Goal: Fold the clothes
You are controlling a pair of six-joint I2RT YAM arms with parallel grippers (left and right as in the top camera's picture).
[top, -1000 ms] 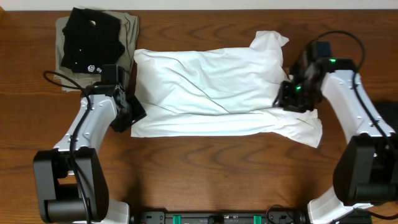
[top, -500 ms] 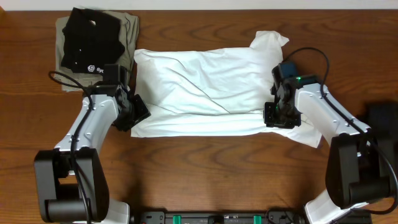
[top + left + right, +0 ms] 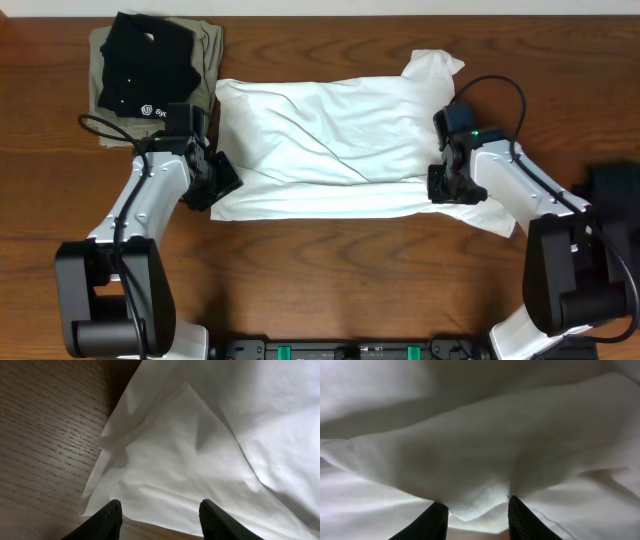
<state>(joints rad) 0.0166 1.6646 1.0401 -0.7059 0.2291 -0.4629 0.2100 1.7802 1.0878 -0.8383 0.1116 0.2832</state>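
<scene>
My left pincer (image 3: 217, 183) stood released, its two dark fingers (image 3: 111, 519) spread apart over the near left corner of the white T-shirt (image 3: 330, 140). In the left wrist view that corner lay flat and wrinkled between the fingers, not pinched, with the shirt's edge running against the bare wooden desk (image 3: 45, 435). My left arm (image 3: 150, 200) reached up from the near edge of the desk, bent at the elbow and angled in toward the shirt's left side.

My right pincer (image 3: 446, 186) was released too, its fingers (image 3: 434, 519) parted astride a soft fold and hem of the shirt near its near right edge. The cloth filled the whole right wrist view. My right arm (image 3: 520, 185) curved in from beyond the shirt's right side, wrist turned inward over the cloth.

The T-shirt lay spread across the middle of the desk (image 3: 330, 270), creased, one sleeve sticking out at its far right. Beyond its far left corner sat a folded black shirt (image 3: 140, 60) on a folded khaki garment (image 3: 208, 50).
</scene>
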